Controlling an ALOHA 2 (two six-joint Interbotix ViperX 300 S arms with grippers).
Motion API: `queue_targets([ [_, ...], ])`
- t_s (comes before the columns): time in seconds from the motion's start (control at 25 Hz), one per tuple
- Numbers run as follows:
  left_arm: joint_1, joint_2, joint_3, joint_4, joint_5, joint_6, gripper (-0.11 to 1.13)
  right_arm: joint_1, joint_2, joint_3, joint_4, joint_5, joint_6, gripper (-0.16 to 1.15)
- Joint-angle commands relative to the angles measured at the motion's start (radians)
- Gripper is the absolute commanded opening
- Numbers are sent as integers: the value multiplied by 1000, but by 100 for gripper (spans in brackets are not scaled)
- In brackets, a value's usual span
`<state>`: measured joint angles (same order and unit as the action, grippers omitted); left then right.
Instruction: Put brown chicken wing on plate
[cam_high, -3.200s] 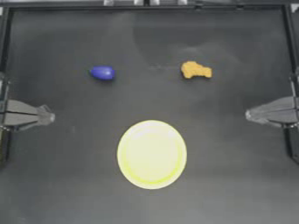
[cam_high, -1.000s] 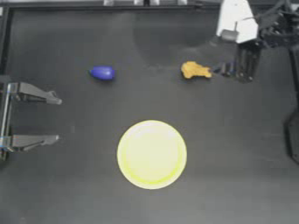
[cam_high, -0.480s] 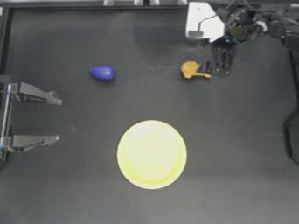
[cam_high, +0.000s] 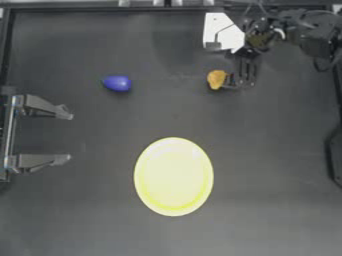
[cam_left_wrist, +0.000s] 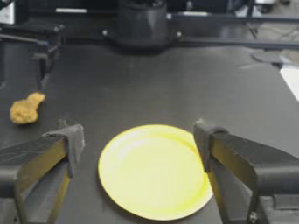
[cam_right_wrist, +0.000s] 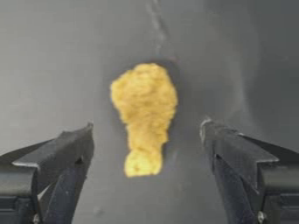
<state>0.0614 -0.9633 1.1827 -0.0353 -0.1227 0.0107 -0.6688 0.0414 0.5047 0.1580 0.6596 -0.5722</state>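
The right tool (cam_high: 242, 75) hovers jaws apart just right of the brown chicken wing (cam_high: 216, 79), not touching. The left tool (cam_high: 50, 135) waits apart, far left of the plate (cam_high: 174, 176).

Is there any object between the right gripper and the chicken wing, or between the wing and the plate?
Nothing visible. The right gripper is open, with the brown chicken wing lying between its jaws. Bare table separates the wing from the plate. The blue object lies off to the side. The left gripper waits open at the left edge.
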Motion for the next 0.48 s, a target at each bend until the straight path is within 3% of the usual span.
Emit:
queue_targets([
  [0.04,6,32,-29,0,-5,-2,103,-6,6,-29,5,-8,-12,100],
  [0.28,12,46,-34,-2,-5,-2,103,-12,61,-57,11,-14,-21,100],
  [0.48,29,46,-32,0,-5,0,103,-11,100,-61,58,-9,-57,100],
])
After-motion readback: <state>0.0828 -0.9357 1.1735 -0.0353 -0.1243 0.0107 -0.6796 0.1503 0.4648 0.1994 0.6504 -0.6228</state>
